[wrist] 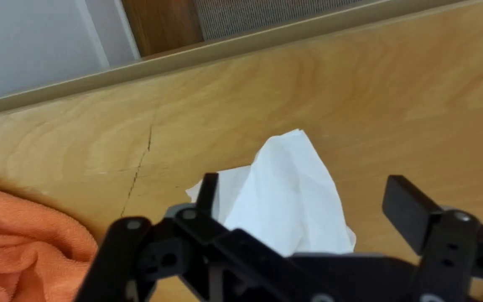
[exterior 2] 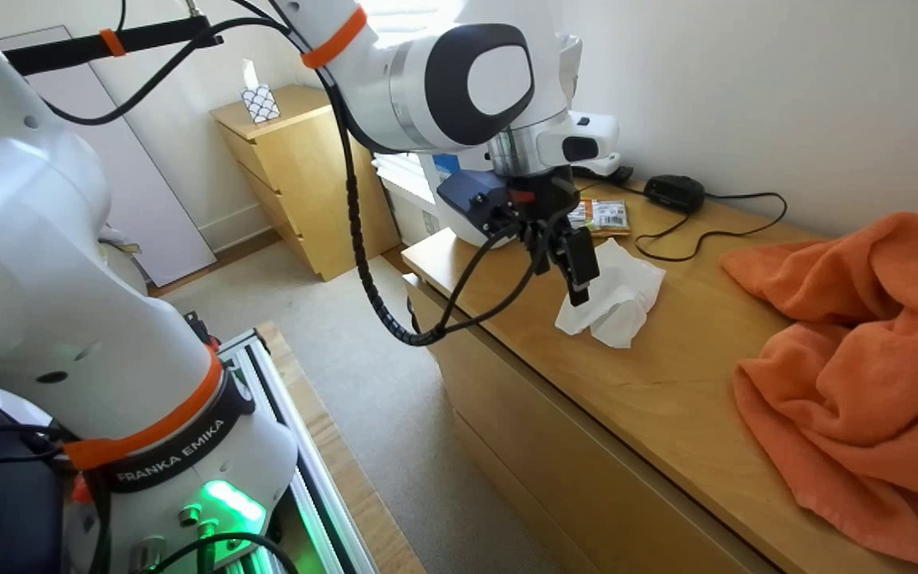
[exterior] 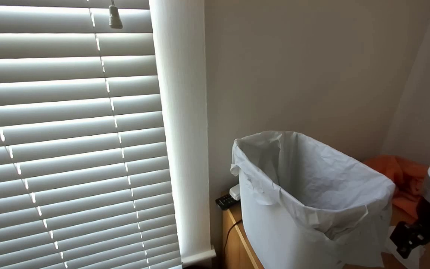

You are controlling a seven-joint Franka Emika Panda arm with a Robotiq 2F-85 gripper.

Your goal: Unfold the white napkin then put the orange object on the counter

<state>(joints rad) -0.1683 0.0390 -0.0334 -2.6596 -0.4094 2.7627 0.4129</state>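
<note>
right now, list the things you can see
dresser: 1, tan, below napkin
napkin: 1, white, on dresser
towel: 1, orange, on dresser
lined bin: 1, white, on dresser
remote: 1, black, beside lined bin
unclear item: 1, white, beside remote
packet: 1, orange-white, on dresser
corded device: 1, black, on dresser
drawer chest: 1, tan, near panel
tissue box: 1, patterned white, on drawer chest
panel: 1, whitish, near drawer chest
blinds: 1, greyish, left in an exterior view
cord pull: 1, whitish, before blinds
carpet: 1, greyish, beside dresser
arm: 1, white, over dresser
jaws: 2, black, open near napkin
</note>
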